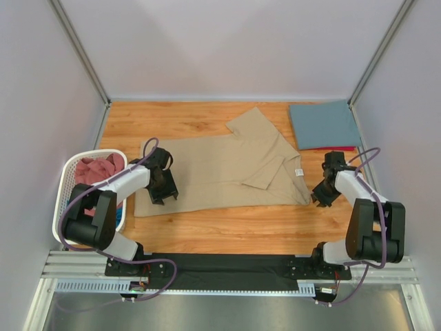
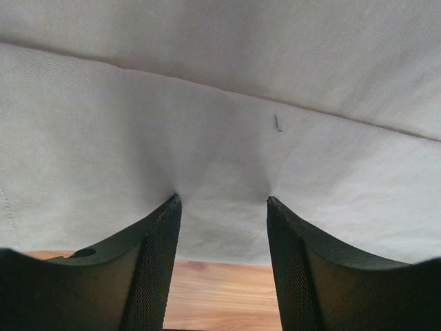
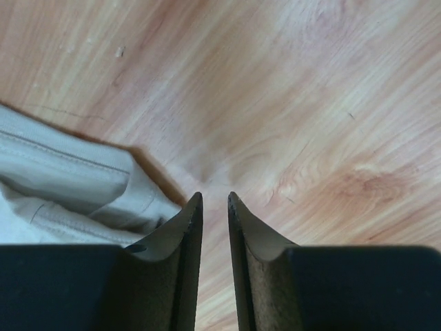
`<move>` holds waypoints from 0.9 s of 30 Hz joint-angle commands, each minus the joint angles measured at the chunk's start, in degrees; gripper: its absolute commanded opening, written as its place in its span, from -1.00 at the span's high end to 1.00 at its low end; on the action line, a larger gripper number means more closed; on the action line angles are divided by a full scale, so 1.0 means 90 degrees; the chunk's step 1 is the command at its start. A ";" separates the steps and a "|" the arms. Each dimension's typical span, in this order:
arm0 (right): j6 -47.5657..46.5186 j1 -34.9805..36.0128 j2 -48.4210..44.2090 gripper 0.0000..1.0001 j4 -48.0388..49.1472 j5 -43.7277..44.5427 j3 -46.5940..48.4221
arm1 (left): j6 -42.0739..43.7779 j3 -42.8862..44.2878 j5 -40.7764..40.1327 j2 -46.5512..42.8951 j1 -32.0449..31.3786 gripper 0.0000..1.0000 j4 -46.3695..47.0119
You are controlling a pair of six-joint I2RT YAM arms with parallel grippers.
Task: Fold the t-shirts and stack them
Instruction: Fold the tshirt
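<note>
**Tan shirt (image 1: pixel 227 172) lies between the two arms**

Spread across the wooden surface (image 1: pixel 207 234), the tan shirt has one sleeve side folded over its middle, and its white label (image 1: pixel 299 172) shows at the right end. The left gripper (image 1: pixel 163 185) sits on the shirt's left end. In its wrist view, the jaws stand apart with both tips pressed into the cloth (image 2: pixel 220 103), which puckers between them; whether any fabric is pinched cannot be told.

The right gripper (image 1: pixel 322 195) is just off the shirt's right edge. Its jaws are nearly closed (only a thin slit remains) over bare wood, and nothing is between them. A hemmed fold of the shirt (image 3: pixel 62 200) lies just beside the left finger.

At the far right, a folded blue shirt (image 1: pixel 324 124) covers a red shirt (image 1: pixel 337 148), of which only a thin edge shows. The basket (image 1: pixel 69 172) at the left holds a crumpled pink shirt (image 1: pixel 96 169), partly hidden by the left arm.
</note>
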 commanded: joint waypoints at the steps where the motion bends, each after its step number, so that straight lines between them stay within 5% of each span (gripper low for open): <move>1: -0.0069 -0.0030 -0.0480 0.53 -0.0233 -0.0119 0.0145 | 0.0043 -0.0013 0.0137 -0.0041 -0.0103 -0.21 0.0251; 9: -0.0987 0.0146 -0.0354 0.39 0.0225 -0.1731 0.0527 | 0.0072 0.0104 -0.0010 -0.0080 -0.0191 -0.21 0.0075; 17: -0.1486 0.0351 0.0261 0.21 0.0431 -0.1537 0.0635 | 0.0072 0.0114 -0.0068 -0.0031 -0.0201 -0.22 0.0065; 27: -0.0960 0.0293 0.0779 0.60 0.0226 -0.0356 0.0488 | 0.0111 0.0192 -0.0137 0.0154 -0.0201 -0.23 -0.0052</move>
